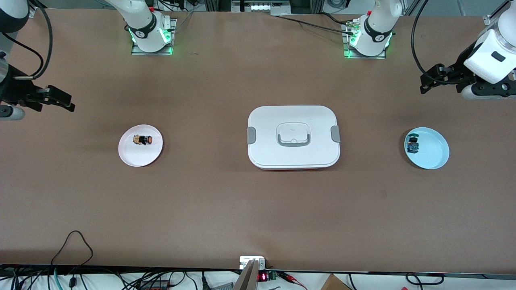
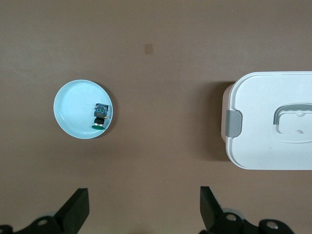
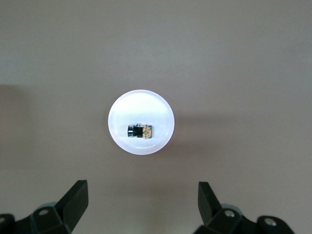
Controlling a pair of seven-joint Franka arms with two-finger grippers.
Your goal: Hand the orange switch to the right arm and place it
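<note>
Nearest the camera, bare brown tabletop (image 1: 258, 217); the orange-capped black-and-tan switch (image 1: 142, 139) lies on the round white plate (image 1: 131, 156) toward the right arm's end, both claws, right (image 1: 60, 98) and left (image 1: 433, 78), released and aloft, so the transfer and placing are done.
</note>
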